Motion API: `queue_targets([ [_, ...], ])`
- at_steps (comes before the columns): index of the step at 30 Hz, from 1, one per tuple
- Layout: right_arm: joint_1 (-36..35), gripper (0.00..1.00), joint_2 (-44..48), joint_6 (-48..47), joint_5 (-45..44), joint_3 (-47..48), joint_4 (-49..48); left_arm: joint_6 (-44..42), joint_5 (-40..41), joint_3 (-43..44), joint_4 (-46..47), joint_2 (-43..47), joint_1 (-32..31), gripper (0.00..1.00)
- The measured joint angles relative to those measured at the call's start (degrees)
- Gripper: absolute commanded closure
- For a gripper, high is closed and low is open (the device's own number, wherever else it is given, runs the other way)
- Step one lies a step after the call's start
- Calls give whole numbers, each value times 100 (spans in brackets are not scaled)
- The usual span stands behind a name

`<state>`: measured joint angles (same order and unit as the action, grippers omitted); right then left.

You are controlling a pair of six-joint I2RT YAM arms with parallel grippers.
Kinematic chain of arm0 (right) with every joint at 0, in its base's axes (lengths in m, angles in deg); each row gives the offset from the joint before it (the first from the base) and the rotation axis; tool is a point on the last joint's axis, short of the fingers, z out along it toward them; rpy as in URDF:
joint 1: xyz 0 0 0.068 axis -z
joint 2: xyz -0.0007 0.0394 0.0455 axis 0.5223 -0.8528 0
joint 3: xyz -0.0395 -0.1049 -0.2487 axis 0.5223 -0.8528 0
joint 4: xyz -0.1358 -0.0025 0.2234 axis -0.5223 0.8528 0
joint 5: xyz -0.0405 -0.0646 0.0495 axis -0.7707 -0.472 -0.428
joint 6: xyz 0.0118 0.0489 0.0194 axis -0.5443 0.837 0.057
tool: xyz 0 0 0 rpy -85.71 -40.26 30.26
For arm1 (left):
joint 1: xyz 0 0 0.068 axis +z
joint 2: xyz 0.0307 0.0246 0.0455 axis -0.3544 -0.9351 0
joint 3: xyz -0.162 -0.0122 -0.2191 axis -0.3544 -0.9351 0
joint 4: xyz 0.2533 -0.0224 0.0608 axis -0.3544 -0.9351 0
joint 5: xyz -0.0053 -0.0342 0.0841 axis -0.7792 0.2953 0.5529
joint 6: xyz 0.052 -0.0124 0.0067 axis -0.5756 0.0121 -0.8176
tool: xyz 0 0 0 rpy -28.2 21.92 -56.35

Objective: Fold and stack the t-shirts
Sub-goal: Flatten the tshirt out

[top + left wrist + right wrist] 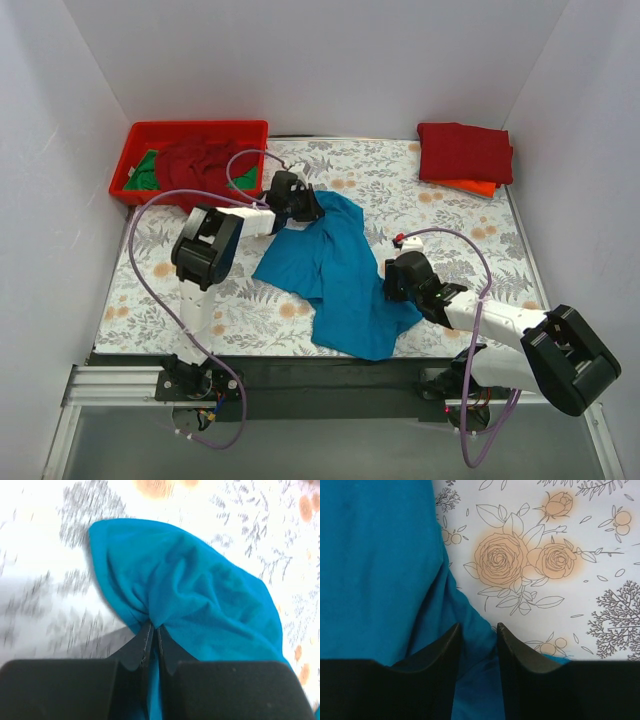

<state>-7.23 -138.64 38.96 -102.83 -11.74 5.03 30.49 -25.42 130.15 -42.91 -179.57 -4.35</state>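
A bright teal-blue t-shirt (335, 275) lies rumpled in the middle of the flowered table. My left gripper (308, 205) sits at the shirt's far left corner. In the left wrist view this gripper (154, 626) is shut on a gathered pinch of the teal cloth (190, 595). My right gripper (396, 287) is at the shirt's right edge. In the right wrist view its fingers stand apart (478, 627), astride a fold of the teal cloth (380, 565) that lies between them without being pinched.
A red plastic tray (150, 132) at the back left holds a crumpled dark red shirt (200, 160) and a green one (148, 172). At the back right a folded dark red shirt (465, 150) lies on an orange one (472, 187). White walls close in the table.
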Motion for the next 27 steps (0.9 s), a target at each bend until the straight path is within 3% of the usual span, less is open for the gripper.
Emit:
queue_targets([
  [7, -37, 68, 98, 4, 345, 2, 11, -278, -361, 1834, -402, -1128, -15, 100],
  [8, -46, 68, 131, 4, 380, 2, 13, -352, -369, 2179, -507, -1316, -17, 94],
  [10, -66, 66, 210, 4, 407, 2, 20, -461, -361, 2780, -758, -1593, -20, 73],
  [11, -72, 64, 258, 7, 417, 2, 24, -533, -332, 3095, -868, -1720, -17, 50],
  [13, -79, 58, 323, 4, 420, 24, 35, -645, -240, 3473, -1071, -1816, -11, 39],
  [16, -79, 54, 350, -13, 411, 155, 57, -778, -72, 3670, -1287, -1718, -2, 31],
  [18, -79, 49, 348, -20, 376, 341, 76, -811, 33, 3482, -1353, -1475, 11, 29],
  [21, -79, 38, 271, -79, 275, 800, 92, -831, 173, 2518, -1425, -590, 20, 28],
  [27, 162, 34, -472, -278, 37, 1729, -79, -584, 284, 129, -1217, 1685, 7, 28],
])
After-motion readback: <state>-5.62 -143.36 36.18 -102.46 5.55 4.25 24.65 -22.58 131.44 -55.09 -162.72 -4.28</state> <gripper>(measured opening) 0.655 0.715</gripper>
